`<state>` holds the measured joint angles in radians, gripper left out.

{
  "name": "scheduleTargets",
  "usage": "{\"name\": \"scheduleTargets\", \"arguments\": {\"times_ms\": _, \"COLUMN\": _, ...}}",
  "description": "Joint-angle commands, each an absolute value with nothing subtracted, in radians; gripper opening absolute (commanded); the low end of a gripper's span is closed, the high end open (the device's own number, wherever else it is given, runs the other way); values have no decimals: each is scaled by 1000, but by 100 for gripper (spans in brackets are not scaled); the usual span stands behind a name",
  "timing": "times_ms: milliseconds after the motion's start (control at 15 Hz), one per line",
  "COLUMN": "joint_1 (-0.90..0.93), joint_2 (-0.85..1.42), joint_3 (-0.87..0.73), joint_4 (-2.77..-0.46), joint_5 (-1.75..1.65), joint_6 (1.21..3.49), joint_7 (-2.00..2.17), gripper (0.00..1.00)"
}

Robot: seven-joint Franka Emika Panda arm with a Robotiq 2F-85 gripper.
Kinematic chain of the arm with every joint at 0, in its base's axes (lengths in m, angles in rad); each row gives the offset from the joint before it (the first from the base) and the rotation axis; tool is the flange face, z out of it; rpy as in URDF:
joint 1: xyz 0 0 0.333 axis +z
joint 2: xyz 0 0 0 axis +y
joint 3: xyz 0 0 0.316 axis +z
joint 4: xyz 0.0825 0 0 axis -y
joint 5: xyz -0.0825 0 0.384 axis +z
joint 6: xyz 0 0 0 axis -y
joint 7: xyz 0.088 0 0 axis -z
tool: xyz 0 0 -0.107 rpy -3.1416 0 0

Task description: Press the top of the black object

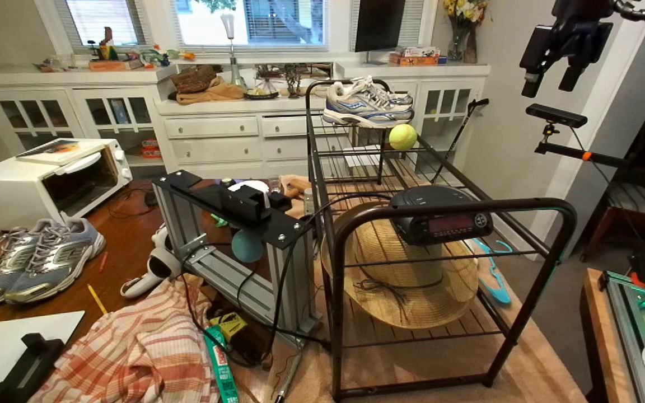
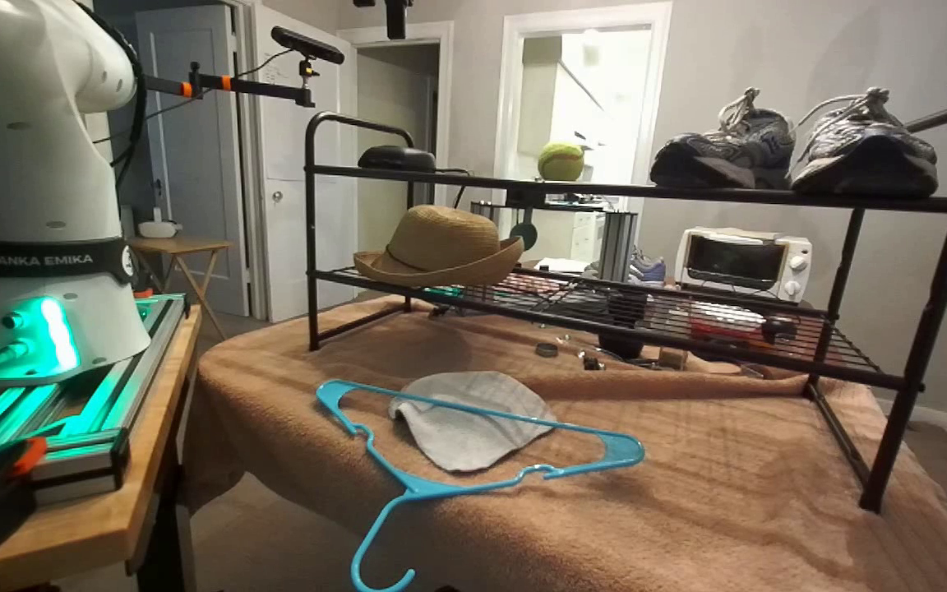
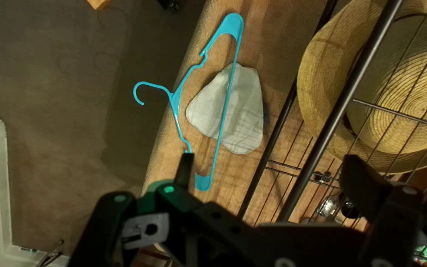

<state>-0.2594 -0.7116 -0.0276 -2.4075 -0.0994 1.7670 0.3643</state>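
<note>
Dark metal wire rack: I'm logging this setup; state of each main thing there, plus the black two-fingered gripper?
Black plastic clock radio: upright, untouched, display unreadable
Yellow-green fuzzy tennis ball: at rest
Grey-white laced running shoes: upright
Tan woven straw hat: crown up
Gripper: open, holding nothing

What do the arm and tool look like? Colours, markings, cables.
Arm: white, rounded, black cable alongside, black band lettered FRANKA EMIKA in white, glowing green light strip low down. Tool: black, two-fingered, with a light grey plate in the wrist view.
</note>
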Motion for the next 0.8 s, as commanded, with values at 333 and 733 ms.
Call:
{"name": "scheduleTargets", "arguments": {"times_ms": 333, "joint_1": -253, "joint_2": -710, "joint_3": -32, "joint_4": -2404, "joint_5": -102, "joint_6": 1764, "joint_7": 367, "gripper": 100}}
{"name": "scheduleTargets", "arguments": {"times_ms": 733, "joint_1": -227, "joint_2": -727, "joint_3": 33, "joint_4": -2404, "joint_5": 6, "joint_6": 1694, "joint_7": 508, "gripper": 100}}
